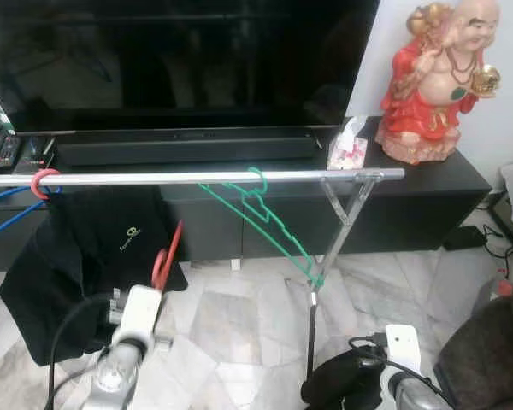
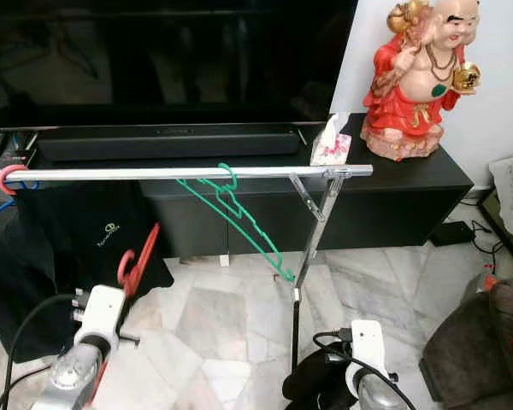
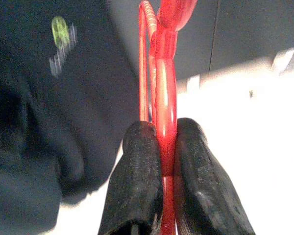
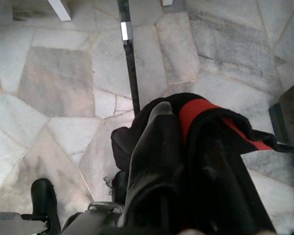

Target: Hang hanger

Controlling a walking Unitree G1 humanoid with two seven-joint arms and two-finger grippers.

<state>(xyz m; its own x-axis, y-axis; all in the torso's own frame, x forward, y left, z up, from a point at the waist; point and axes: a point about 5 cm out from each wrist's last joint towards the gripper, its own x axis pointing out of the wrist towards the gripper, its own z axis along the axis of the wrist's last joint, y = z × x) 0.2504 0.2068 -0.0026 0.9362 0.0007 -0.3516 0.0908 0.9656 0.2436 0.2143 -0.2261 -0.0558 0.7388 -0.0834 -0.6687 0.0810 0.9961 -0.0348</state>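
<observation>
My left gripper (image 3: 162,128) is shut on a red hanger (image 1: 168,254), holding it upright below the silver rail (image 1: 197,178) of a clothes rack. The hanger's hook (image 3: 169,12) points up and away from the fingers (image 3: 137,166). It is well under the rail and apart from it. A green hanger (image 1: 265,213) hangs on the rail near its middle. Low at the right, my right gripper (image 4: 186,147) is shut on a black cloth with a red band (image 4: 206,110) just above the floor.
On the rail's left end hang a red hook (image 1: 43,184), a blue hanger (image 1: 8,213) and a black garment (image 1: 94,256). The rack's leg (image 1: 312,333) stands between my arms. Behind are a TV cabinet (image 1: 462,184), a tissue box (image 1: 348,145) and a red statue (image 1: 436,77).
</observation>
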